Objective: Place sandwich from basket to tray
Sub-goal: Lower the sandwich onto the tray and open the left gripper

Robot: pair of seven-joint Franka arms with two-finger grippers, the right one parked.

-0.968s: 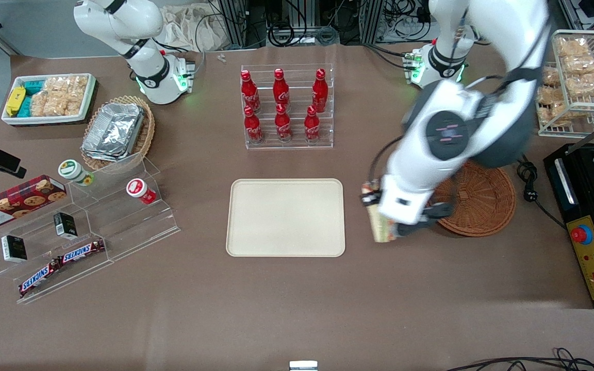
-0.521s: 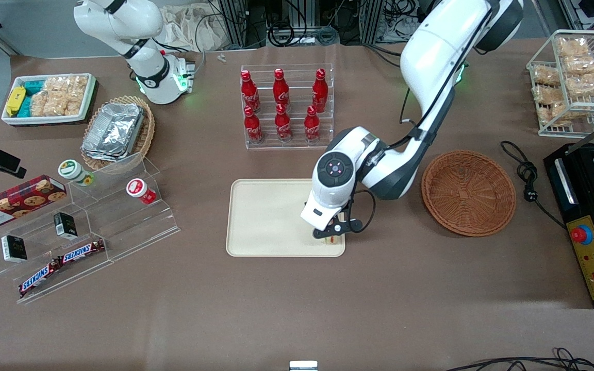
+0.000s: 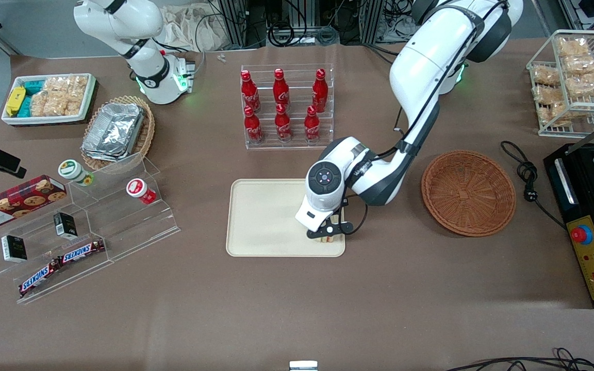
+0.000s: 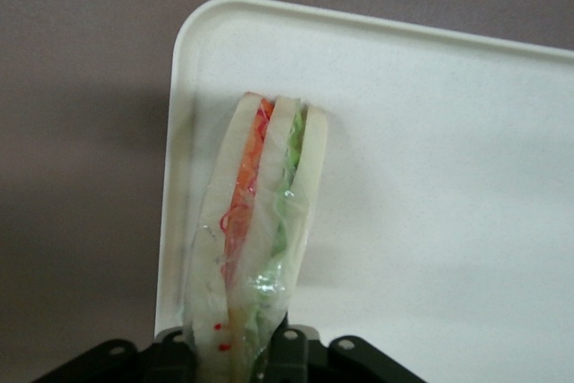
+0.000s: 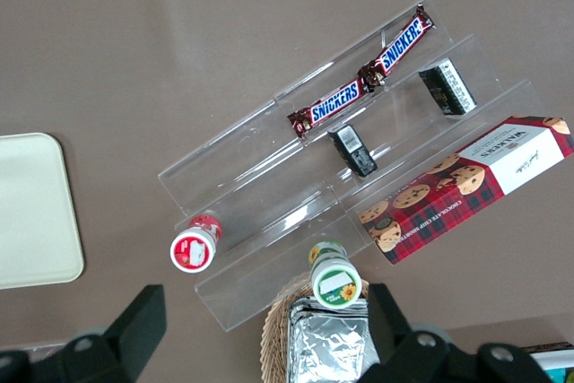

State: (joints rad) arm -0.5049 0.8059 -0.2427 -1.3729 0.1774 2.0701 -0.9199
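Observation:
The cream tray (image 3: 266,216) lies in the middle of the table. My left gripper (image 3: 328,233) is low over the tray's corner nearest the front camera and the basket, shut on the wrapped sandwich (image 3: 328,238). In the left wrist view the sandwich (image 4: 260,221) stands on edge between the fingers (image 4: 291,347), pale bread with orange and green layers, over the tray's corner (image 4: 193,60). The reddish-brown wicker basket (image 3: 468,191) sits empty beside the tray, toward the working arm's end.
A clear rack of red cola bottles (image 3: 284,105) stands farther from the camera than the tray. An acrylic stepped shelf (image 3: 96,226) with snacks and a tan basket of foil trays (image 3: 116,131) lie toward the parked arm's end. A wire rack of snacks (image 3: 573,77) and a black appliance (image 3: 593,216) are beside the basket.
My gripper carried the sandwich from beside the basket over to the tray's near corner, then lowered and shifted slightly further over the tray.

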